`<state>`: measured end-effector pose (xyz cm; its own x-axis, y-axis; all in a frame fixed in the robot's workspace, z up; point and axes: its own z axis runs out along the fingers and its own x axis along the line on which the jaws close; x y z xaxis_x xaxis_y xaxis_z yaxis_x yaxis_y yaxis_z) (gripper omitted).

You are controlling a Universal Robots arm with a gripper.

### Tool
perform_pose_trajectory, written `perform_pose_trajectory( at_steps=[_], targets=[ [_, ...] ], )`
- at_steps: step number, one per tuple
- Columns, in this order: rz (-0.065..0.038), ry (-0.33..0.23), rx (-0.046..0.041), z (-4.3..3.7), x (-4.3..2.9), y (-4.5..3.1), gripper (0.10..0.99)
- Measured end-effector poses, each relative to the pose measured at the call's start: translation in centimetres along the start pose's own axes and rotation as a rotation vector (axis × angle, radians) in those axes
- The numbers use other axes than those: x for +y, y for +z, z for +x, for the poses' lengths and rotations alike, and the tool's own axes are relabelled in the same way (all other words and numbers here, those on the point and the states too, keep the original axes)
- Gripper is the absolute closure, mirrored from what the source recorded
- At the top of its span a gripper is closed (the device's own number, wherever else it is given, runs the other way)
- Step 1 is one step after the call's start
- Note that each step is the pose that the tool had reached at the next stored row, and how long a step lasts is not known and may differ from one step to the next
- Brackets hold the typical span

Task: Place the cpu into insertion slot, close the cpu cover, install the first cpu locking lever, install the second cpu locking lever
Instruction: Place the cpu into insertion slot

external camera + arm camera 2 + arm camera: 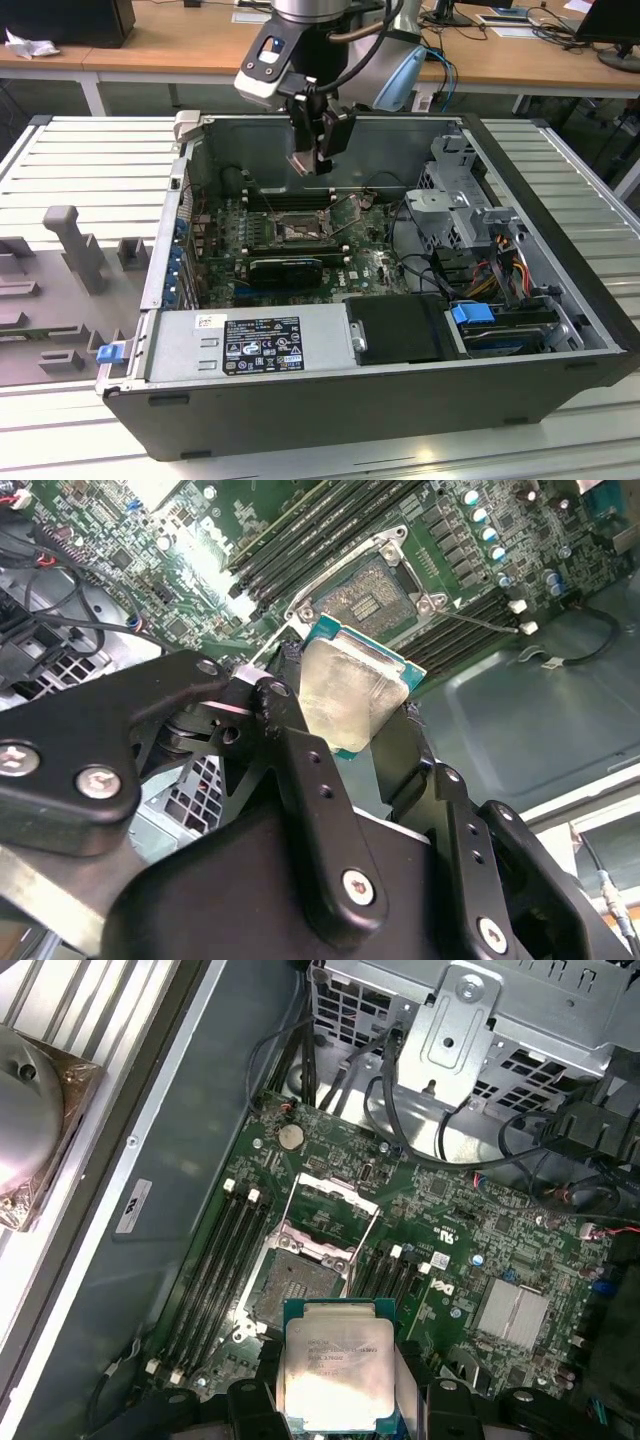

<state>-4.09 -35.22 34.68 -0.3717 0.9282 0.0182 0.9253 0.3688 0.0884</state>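
Observation:
My gripper (312, 158) hangs inside the open computer case, above the motherboard, shut on the cpu (303, 163). In both wrist views the cpu (350, 695) (335, 1365), silvery-topped with a green edge, sits clamped between the black fingers (295, 745). The insertion slot (297, 1285) (375, 585) (297, 231) lies below and slightly ahead of the chip, its dark centre uncovered. The cpu cover (330, 1210) is swung open at the drive cage side of the socket. A thin wire locking lever (475, 620) stands out from the socket's side.
Long black memory slots (215, 1260) flank the socket. A metal drive cage (460, 205) with cables stands at the exterior view's right, and a power supply (250, 345) at the front. Case walls (560, 230) surround the board. A heatsink (512, 1315) sits nearby.

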Motion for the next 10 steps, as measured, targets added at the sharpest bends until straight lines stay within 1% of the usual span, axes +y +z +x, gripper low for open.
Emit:
perform_pose_trajectory(
  at_steps=[10],
  targets=[
    [0.0,0.024,-0.0032,-0.01,-0.05,0.53,0.561]
  ],
)
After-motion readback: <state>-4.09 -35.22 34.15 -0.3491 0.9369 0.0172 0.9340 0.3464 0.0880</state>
